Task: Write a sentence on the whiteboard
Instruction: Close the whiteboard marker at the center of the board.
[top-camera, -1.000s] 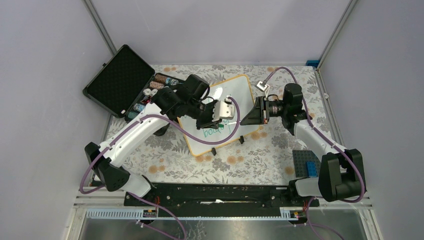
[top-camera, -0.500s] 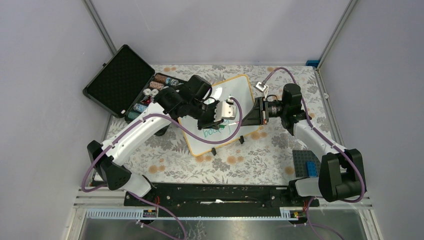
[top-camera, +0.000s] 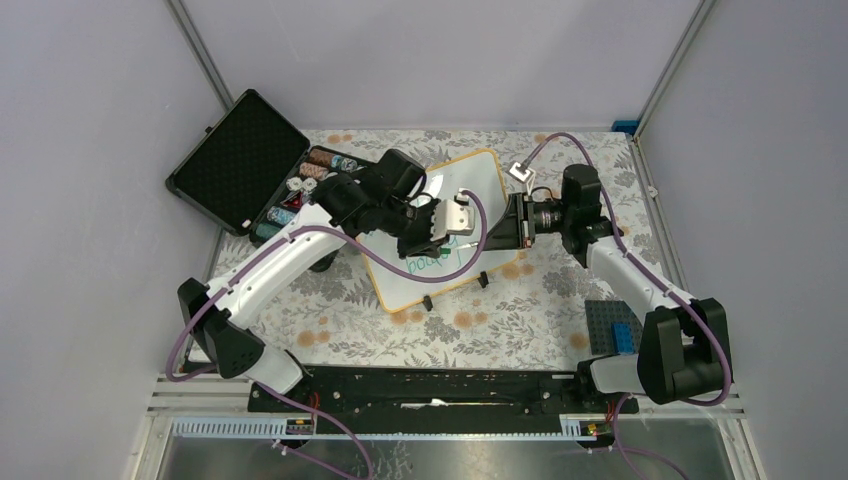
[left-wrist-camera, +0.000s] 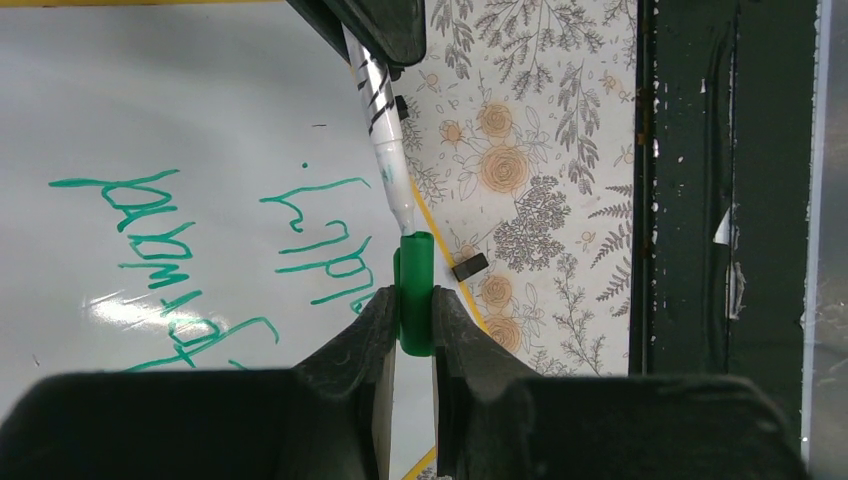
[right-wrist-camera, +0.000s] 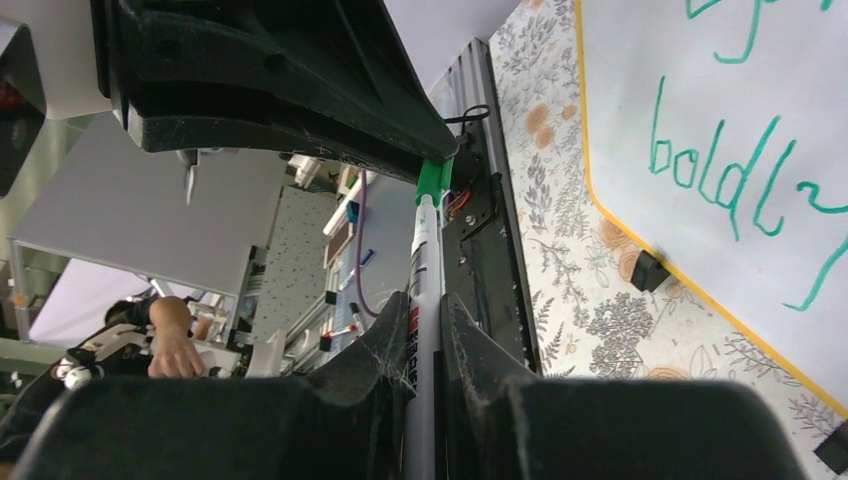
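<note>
The whiteboard lies tilted on the flowered cloth, its orange rim showing. The sentence is green handwriting in two lines; "boldly" reads in the right wrist view, and it also shows in the left wrist view. My left gripper is shut on a green marker cap. My right gripper is shut on the white marker. The marker's tip end sits in the cap. Both grippers meet over the board's right edge, the left one facing the right one.
An open black foam-lined case with small coloured items stands at the back left. A dark grey baseplate with a blue brick lies near the right arm's base. Two black clip feet sit at the board's near edge.
My left gripper has barely moved. The right arm has barely moved.
</note>
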